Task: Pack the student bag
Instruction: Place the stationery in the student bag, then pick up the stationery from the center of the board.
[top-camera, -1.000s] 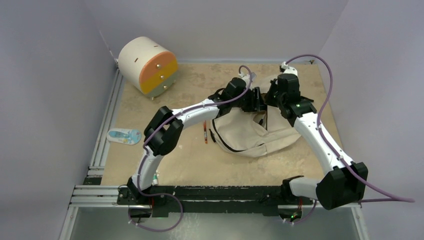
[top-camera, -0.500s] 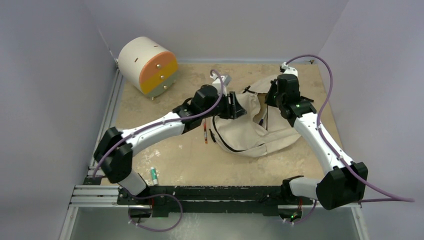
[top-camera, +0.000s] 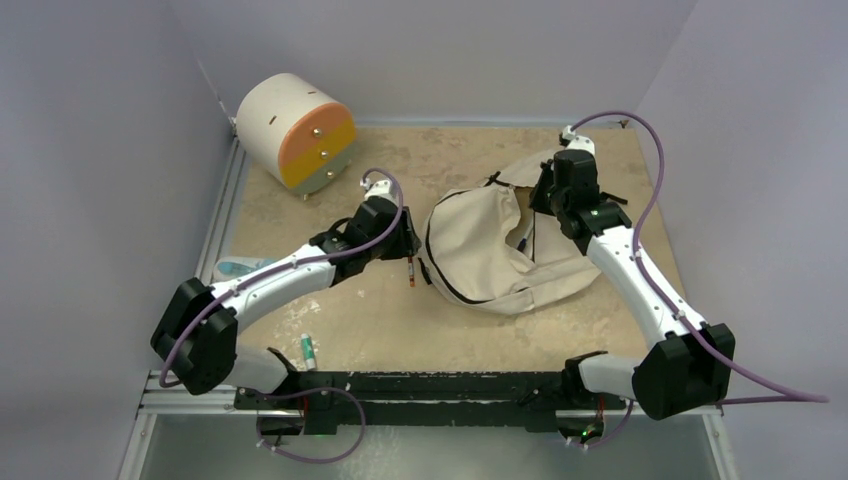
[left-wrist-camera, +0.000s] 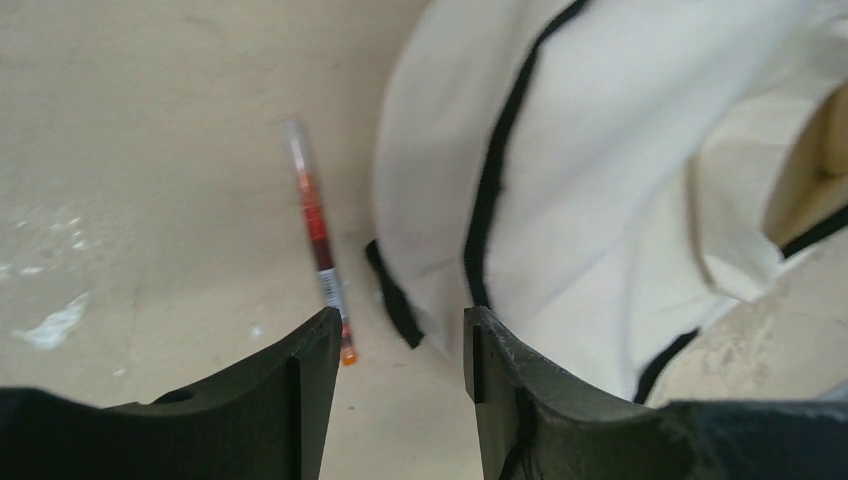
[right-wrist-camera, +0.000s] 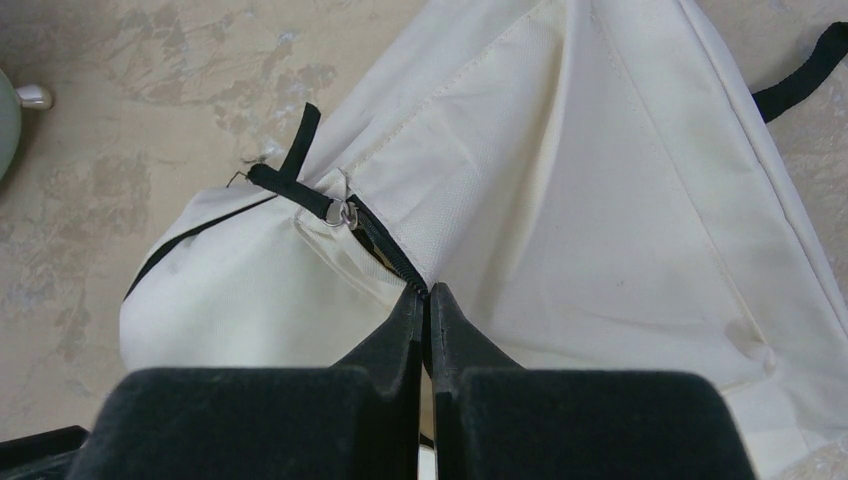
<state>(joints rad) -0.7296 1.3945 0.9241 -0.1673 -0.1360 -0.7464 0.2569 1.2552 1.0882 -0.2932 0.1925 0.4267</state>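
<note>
- left gripper (left-wrist-camera: 400, 330): pulled back out of the bag (top-camera: 480, 250) since the earlier frame; fingers parted, holding nothing.
- pen (left-wrist-camera: 315, 225): on the table just ahead of its left finger; the bag's edge lies ahead of its right finger.
- right gripper (right-wrist-camera: 427, 300): unmoved, pinched tight on the bag's zipper seam (fabric lifted there).
- blue packet (top-camera: 238, 268): mostly hidden under the left arm.
- left arm: stretched low and forward; right arm: reaching over the bag, wrist bent down.

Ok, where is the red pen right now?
The red pen lies on the table just left of the student bag, not touching it, directly ahead of the open left gripper in the left wrist view.
</note>
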